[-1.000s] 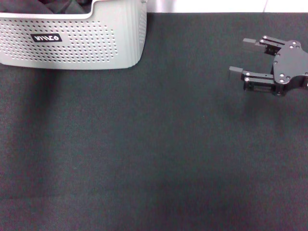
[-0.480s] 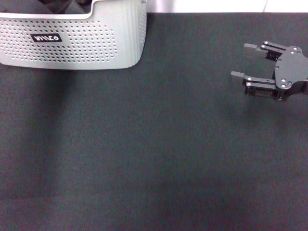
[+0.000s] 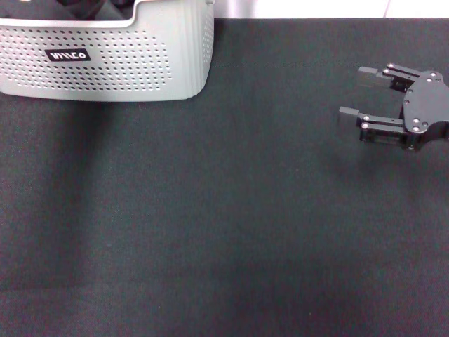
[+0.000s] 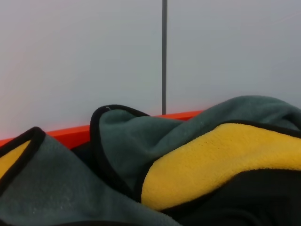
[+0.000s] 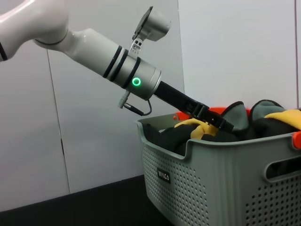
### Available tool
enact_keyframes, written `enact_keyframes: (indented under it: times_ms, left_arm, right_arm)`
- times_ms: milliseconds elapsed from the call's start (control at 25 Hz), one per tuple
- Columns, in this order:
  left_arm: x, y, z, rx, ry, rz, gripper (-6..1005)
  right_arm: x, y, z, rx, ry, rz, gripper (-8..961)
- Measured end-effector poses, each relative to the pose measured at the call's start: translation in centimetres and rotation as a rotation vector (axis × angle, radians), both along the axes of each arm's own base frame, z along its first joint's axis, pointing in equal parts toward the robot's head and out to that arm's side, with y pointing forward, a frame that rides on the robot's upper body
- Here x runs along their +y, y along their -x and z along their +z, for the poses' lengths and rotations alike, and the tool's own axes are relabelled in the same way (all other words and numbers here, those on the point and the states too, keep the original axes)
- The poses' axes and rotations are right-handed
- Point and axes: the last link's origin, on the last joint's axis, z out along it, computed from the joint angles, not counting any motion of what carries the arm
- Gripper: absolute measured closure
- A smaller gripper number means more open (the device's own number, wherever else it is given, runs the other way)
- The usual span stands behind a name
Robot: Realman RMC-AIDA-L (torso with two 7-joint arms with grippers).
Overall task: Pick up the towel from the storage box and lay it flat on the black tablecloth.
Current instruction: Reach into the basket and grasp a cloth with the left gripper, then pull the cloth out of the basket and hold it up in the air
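The storage box (image 3: pixel 140 63), a light grey perforated basket with a black label, stands at the far left of the black tablecloth (image 3: pixel 210 225). The right wrist view shows the box (image 5: pixel 211 183) from the side, with the towel (image 5: pixel 200 125) bunched inside it. My left gripper (image 5: pixel 220 126) reaches down into the box, right at the towel. Up close in the left wrist view, the towel (image 4: pixel 225 160) lies in crumpled yellow and grey folds with dark trim. My right gripper (image 3: pixel 351 92) hovers open and holding nothing over the cloth at the right.
Dark fabric (image 5: pixel 164 136) fills the box beside the towel. A pale panelled wall (image 5: pixel 225 47) rises behind the table. An orange strip (image 4: pixel 70 133) runs along the box's back rim. Bare black cloth stretches between the box and my right gripper.
My right gripper has drifted slightly to the right and nearer, still open. The box has not moved.
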Motion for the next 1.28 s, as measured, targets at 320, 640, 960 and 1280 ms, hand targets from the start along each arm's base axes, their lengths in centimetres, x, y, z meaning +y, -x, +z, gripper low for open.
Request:
enact_keyframes:
  times_ms: [320,640,960,1280]
  left_arm:
    - [-0.1,0.0,-0.5,0.052,0.017,-0.034,436]
    - [-0.5,0.5,-1.3,0.139,0.038,-0.07,739]
    - [-1.1,0.2,-0.1,0.139,-0.008,-0.096,872]
    - [-2.5,-0.9,0.3,0.17,-0.062,-0.197,906]
  right_arm:
    - [-0.1,0.0,0.0,0.003,0.005,0.001,159]
    - [-0.3,0.0,0.0,0.007,0.011,0.005,159]
    - [-0.4,-0.1,0.0,0.008,0.013,0.005,159]
    - [-0.3,0.1,0.0,0.008,0.015,0.012,159]
